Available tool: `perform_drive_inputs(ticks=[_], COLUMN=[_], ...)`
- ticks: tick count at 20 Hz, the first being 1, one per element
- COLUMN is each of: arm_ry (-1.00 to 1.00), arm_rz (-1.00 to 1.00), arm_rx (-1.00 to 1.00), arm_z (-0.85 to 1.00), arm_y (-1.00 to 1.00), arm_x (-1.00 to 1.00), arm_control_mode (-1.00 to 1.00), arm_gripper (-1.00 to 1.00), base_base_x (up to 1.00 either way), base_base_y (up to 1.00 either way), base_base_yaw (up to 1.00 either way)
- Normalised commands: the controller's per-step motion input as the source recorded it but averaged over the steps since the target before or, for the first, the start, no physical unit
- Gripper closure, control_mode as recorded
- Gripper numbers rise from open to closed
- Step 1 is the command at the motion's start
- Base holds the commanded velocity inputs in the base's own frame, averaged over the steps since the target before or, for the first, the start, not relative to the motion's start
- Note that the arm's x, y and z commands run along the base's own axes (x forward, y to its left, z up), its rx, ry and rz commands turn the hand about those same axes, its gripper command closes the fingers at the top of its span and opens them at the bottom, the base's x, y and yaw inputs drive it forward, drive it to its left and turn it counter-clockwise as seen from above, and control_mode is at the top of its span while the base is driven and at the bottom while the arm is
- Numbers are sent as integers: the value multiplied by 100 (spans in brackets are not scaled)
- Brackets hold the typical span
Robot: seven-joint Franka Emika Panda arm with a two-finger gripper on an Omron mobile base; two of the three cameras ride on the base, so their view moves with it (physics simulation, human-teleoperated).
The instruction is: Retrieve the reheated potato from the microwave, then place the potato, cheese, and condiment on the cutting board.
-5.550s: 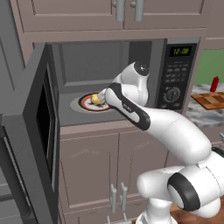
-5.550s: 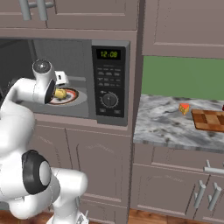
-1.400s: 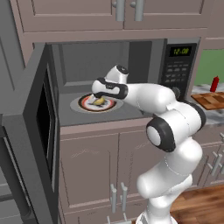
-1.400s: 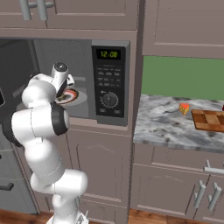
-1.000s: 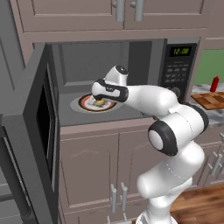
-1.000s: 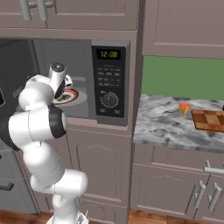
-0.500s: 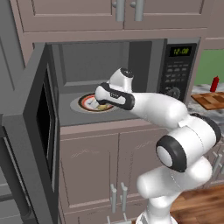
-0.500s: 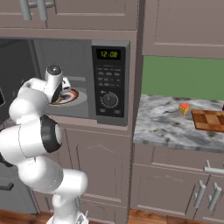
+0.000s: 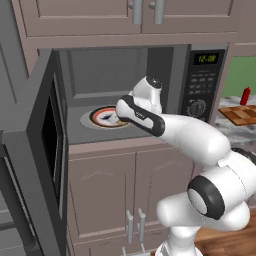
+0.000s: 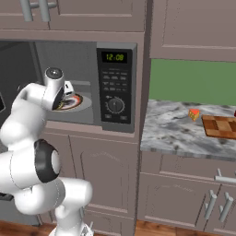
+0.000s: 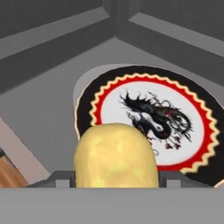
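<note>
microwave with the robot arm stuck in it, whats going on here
The white arm reaches into the open microwave, its gripper closed on the pale-yellow potato, which the hand view shows held above the decorated plate. Off to the right on the marble counter, the cheese wedge sits beside the checkered cutting board, and the red condiment bottle stands by the board too. Nothing has been placed on the board yet.

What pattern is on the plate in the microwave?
White plate with black dragon motif, red scalloped ring, black rim; clearest in hand view.
</note>
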Motion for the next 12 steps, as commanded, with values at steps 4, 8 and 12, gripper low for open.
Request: perform_drive_inputs(ticks=[4, 8, 12], arm_ry=[0, 1, 0], arm_rz=[-4, -7, -3], arm_rx=[0, 0, 0], arm_z=[30, 6, 16], arm_y=[-16, -13, -23], arm_x=[-40, -8, -43], arm_control_mode=[-100, -100, -100], arm_gripper=[100, 100, 100], base_base_x=[0, 0, 0], base_base_y=[0, 0, 0], base_base_yaw=[0, 0, 0])
